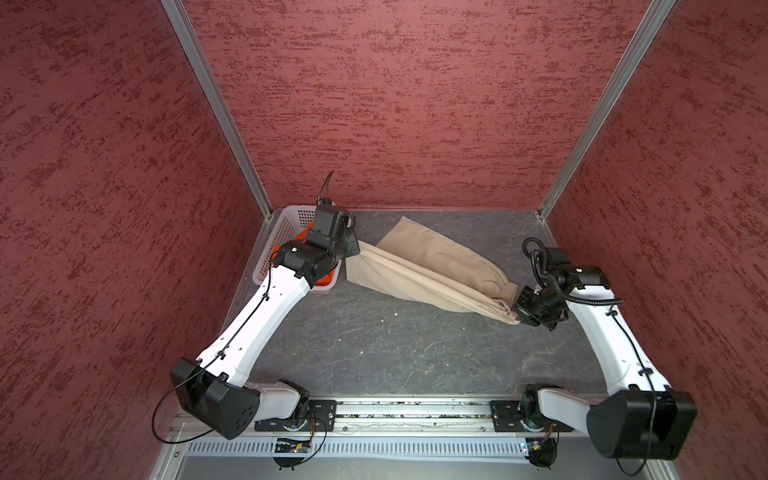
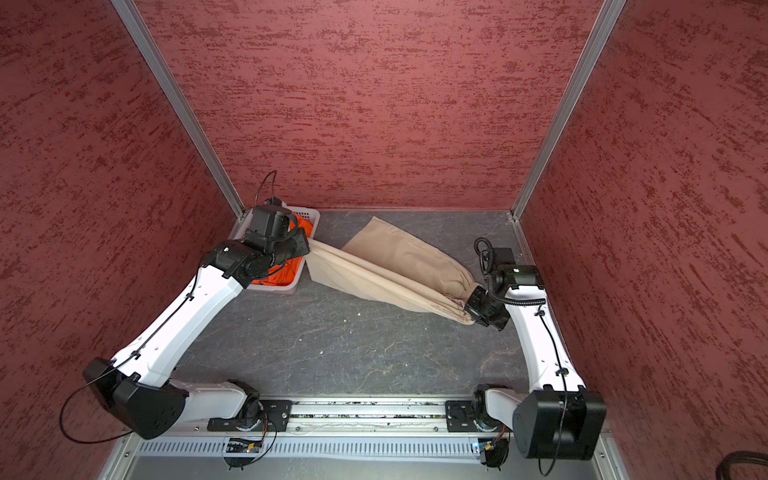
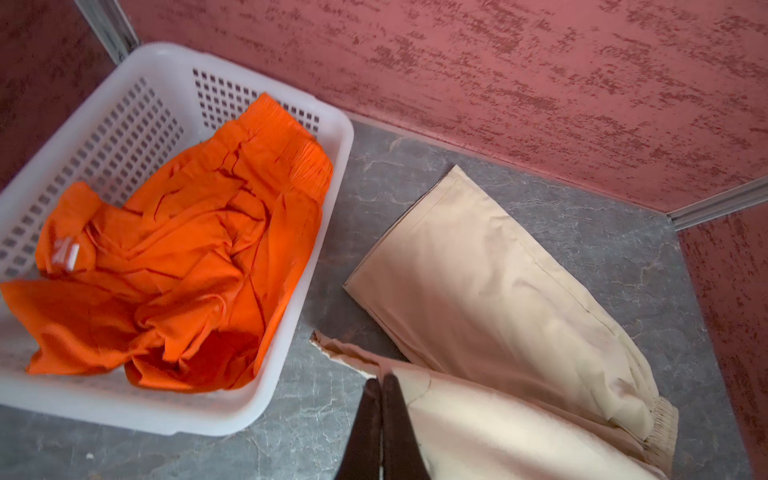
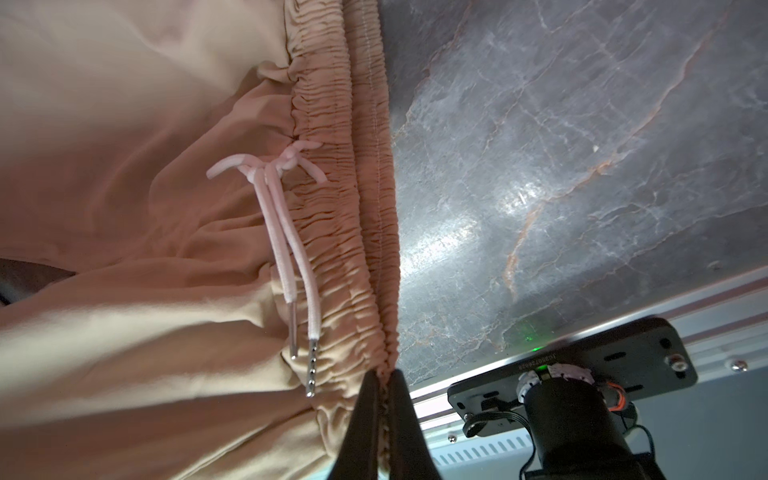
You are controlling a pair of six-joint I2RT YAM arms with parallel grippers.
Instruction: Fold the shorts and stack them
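The beige shorts (image 1: 428, 270) (image 2: 386, 270) stretch across the back of the table between my two grippers. My left gripper (image 3: 380, 379) (image 1: 354, 246) is shut on the hem of one leg, beside the basket. My right gripper (image 4: 384, 374) (image 1: 516, 308) is shut on the gathered waistband (image 4: 365, 208), with the white drawstring (image 4: 282, 232) hanging close by. The other leg (image 3: 490, 282) lies flat on the table toward the back wall. The orange shorts (image 3: 187, 249) (image 2: 282, 272) lie crumpled in the white basket (image 3: 328, 124) (image 1: 286, 224) at the back left corner.
The grey marbled table (image 1: 374, 353) is enclosed by red textured walls on three sides, with aluminium posts (image 1: 216, 108) at the back corners. A metal rail (image 1: 415, 411) carrying both arm bases runs along the front edge.
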